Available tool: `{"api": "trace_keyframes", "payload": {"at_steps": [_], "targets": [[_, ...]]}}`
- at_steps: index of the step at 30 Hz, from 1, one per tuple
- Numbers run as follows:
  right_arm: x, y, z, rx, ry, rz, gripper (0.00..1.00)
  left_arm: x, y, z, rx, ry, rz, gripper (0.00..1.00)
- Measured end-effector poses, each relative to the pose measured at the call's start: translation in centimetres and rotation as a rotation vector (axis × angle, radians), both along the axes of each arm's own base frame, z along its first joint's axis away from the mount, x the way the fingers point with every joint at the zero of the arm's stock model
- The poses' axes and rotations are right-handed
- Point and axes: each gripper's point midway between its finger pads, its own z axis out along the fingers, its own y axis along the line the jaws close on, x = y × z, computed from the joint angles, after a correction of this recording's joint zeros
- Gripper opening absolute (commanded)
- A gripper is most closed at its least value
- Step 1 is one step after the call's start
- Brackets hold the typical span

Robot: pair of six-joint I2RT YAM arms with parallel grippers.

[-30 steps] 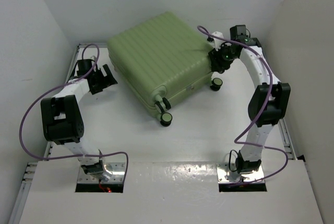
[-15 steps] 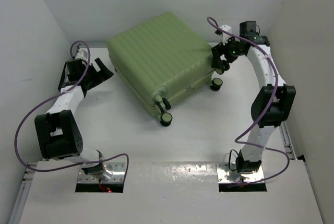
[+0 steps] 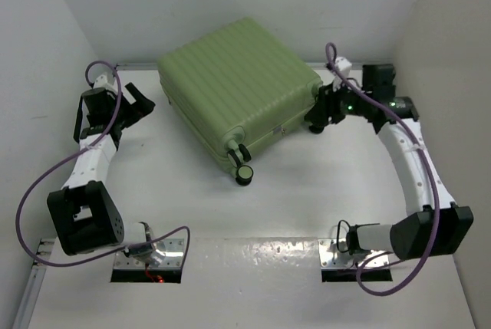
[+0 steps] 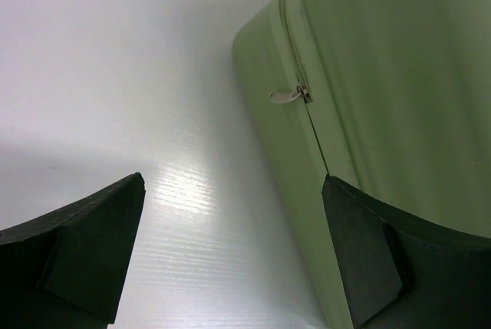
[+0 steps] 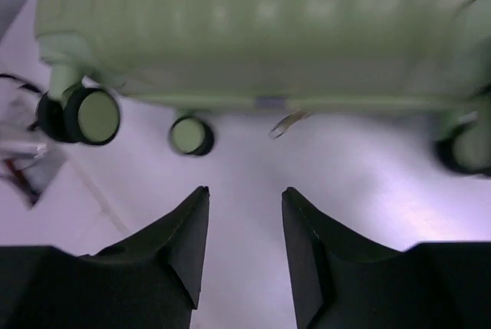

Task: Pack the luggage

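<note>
The large light-green ribbed hard-shell suitcase [image 3: 238, 87] lay flat on the white table [image 3: 291, 191], far centre, between the two arms. Both shells were shut along the zipper seam, so the contents couldn't be seen. A small metal zipper pull [image 4: 288, 97] hung off the seam. Its black wheels [image 3: 244, 172] faced the near side. The left gripper [image 3: 144, 108] was near the case's left edge, fingers wide apart, empty. The right gripper [image 3: 316, 118] was at the right wheel corner, fingers a narrow gap apart, holding nothing.

The luggage [image 4: 383, 76] fills the right side, and a metal zipper pull [image 4: 288, 97] sticks out from its seam. Left of the luggage lies the white table [image 4: 115, 76]. The left gripper [image 4: 233, 183] is spread wide, with one finger just beside the shell.
</note>
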Motion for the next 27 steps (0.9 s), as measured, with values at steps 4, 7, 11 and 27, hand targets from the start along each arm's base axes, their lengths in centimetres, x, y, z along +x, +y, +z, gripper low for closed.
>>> {"api": "trace_keyframes", "payload": {"at_steps": [4, 7, 11, 27], "targets": [[-3.1, 4.4, -6.7, 0.126, 0.226, -0.010, 0.53, -0.9, -0.3, -0.7, -0.004, 0.009, -0.002, 1.00], [-5.1, 5.2, -12.9, 0.119, 0.395, -0.100, 0.55, -1.4, -0.5, -1.2, -0.008, 0.022, -0.003, 1.00], [-3.9, 5.8, -15.3, 0.108, 0.416, -0.176, 0.55, -1.5, -0.5, -1.3, -0.010, 0.027, -0.003, 1.00], [2.1, 7.5, -14.9, 0.123, 0.289, -0.232, 0.39, -1.5, -0.5, -1.4, -0.010, 0.031, -0.003, 1.00]]}}
